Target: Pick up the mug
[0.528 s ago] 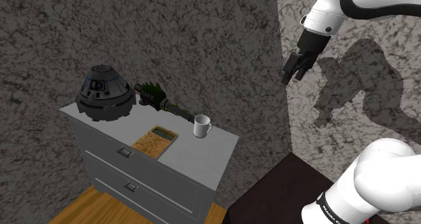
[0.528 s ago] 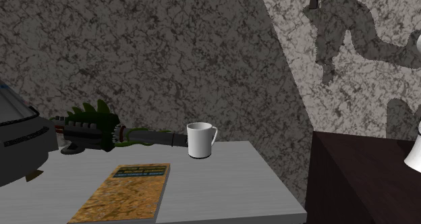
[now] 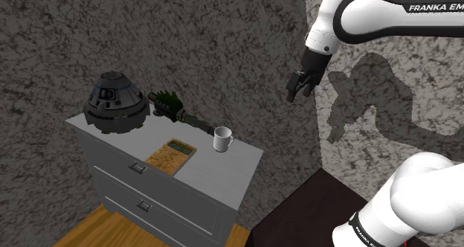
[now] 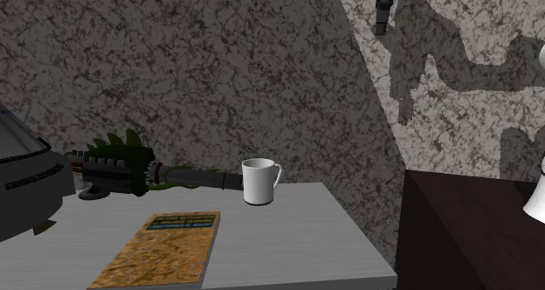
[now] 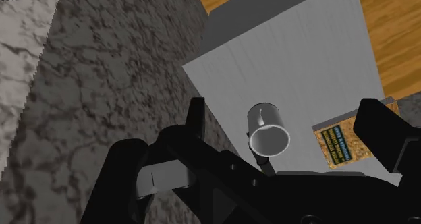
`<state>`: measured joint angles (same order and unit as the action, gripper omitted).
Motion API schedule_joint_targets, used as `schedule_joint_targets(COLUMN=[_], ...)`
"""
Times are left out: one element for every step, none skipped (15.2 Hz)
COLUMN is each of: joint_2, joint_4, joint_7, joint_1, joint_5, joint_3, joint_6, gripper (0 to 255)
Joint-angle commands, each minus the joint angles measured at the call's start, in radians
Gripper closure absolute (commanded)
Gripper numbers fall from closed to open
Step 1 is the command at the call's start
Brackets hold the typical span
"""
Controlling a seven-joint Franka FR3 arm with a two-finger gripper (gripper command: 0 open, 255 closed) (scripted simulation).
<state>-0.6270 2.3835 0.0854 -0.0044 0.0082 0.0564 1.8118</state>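
Observation:
A white mug (image 3: 221, 139) stands upright near the back edge of a grey drawer cabinet (image 3: 230, 166), its handle towards the shoulder view's right. In the second exterior view the mug (image 4: 259, 182) sits beside a long green spiky object. My black gripper (image 3: 300, 89) hangs high in the air, well above the mug and to the shoulder view's right of it, in front of the mottled wall. It also shows at the top of the second exterior view, gripper (image 4: 382, 9). In the wrist view the gripper (image 5: 284, 106) is open, and the mug (image 5: 268, 131) lies far below between the spread fingers.
On the cabinet top lie a brown book (image 3: 171, 155), a dark domed object (image 3: 113, 103) and a green spiky tool (image 3: 175, 108) along the back. The dark stand (image 3: 312, 208) sits to the shoulder view's right of the cabinet. A wall corner lies behind the stand.
The arm has swung the gripper to the shoulder view's left and slightly down, closer to above the cabinet. The mug and the other things have not moved.

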Motion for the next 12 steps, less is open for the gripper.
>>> schedule_joint_targets(joint_2=[0.065, 0.098, 0.131, 0.165, 0.200, 0.236, 0.272, 0.309, 0.346, 0.384, 0.422, 0.461], joint_4=[0.005, 0.004, 0.000, -0.004, -0.010, -0.018, -0.027, -0.037, -0.048, -0.061, -0.076, -0.091], joint_7=[0.022, 0.032, 0.042, 0.052, 0.063, 0.074, 0.085, 0.096, 0.108, 0.120, 0.132, 0.145], joint_1=[0.002, 0.002, 0.002, 0.002, 0.002, 0.002, 0.002, 0.001, 0.001, 0.001, 0.000, 0.000], joint_5=[0.003, 0.003, 0.003, 0.002, 0.000, -0.002, -0.005, -0.009, -0.014, -0.019, -0.025, -0.032], joint_3=[0.017, 0.024, 0.032, 0.039, 0.046, 0.053, 0.060, 0.067, 0.073, 0.079, 0.085, 0.090], joint_6=[0.067, 0.096, 0.124, 0.151, 0.178, 0.204, 0.229, 0.253, 0.277, 0.299, 0.320, 0.340], gripper=[0, 0, 0, 0, 0, 0, 0, 0, 0, 0, 0, 0])
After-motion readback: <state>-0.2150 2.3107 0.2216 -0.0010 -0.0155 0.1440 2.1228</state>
